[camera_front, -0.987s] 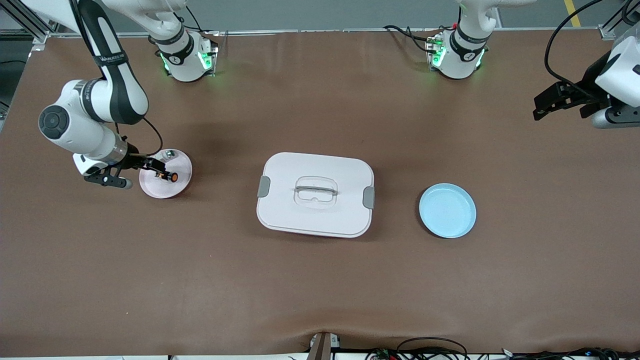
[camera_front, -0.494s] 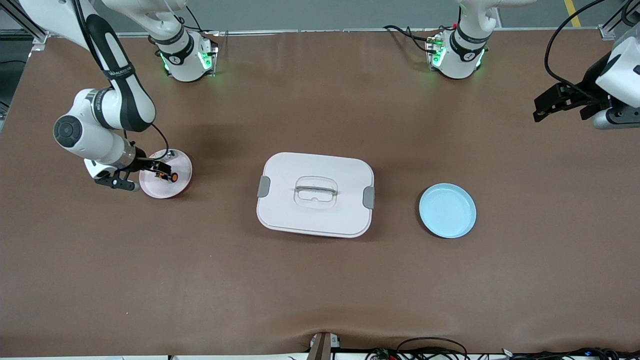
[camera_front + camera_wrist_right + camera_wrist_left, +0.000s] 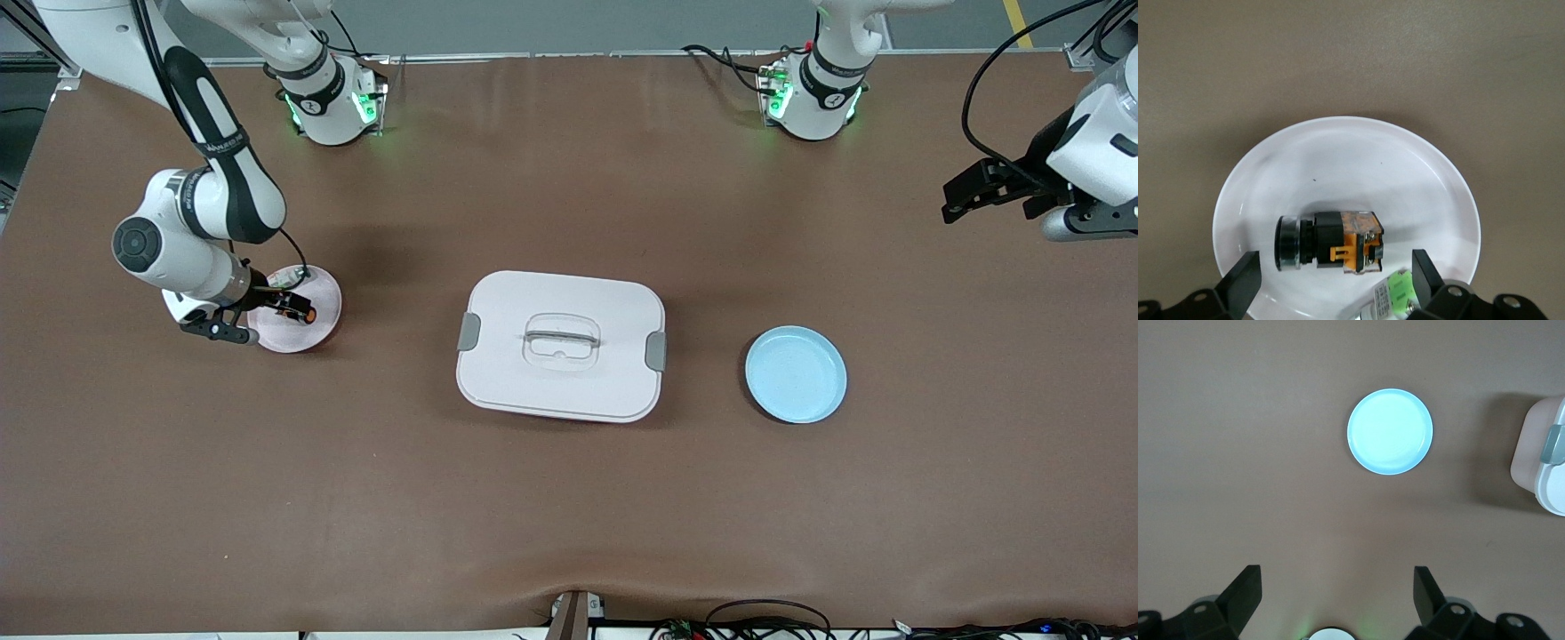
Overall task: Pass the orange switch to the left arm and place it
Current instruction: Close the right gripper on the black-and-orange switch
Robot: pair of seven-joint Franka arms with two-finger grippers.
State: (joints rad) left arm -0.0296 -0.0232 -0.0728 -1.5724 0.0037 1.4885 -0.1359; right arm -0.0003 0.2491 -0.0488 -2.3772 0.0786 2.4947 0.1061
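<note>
The orange switch (image 3: 298, 312) lies on its side in a small pink plate (image 3: 322, 293) toward the right arm's end of the table. In the right wrist view the switch (image 3: 1331, 241) rests across the plate's (image 3: 1338, 160) floor, with a small green-and-clear part (image 3: 1395, 290) lying just beside it. The right gripper (image 3: 267, 307) hangs low over that plate with its fingers (image 3: 1245, 280) spread wide on either side of the switch, not touching it and holding nothing.

The white box (image 3: 560, 345) sits closed in the middle of the table, grey latches at both ends and a clear handle set into its lid. A light blue plate (image 3: 796, 373) lies between the box and the left arm's end of the table, a little nearer to the front camera than the box. The left arm waits; the left gripper (image 3: 965, 191) hangs high over bare tabletop at its own end, fingers (image 3: 1245, 590) wide apart and holding nothing. The left wrist view looks down on the blue plate (image 3: 1390, 431) and one end of the box (image 3: 1541, 463).
</note>
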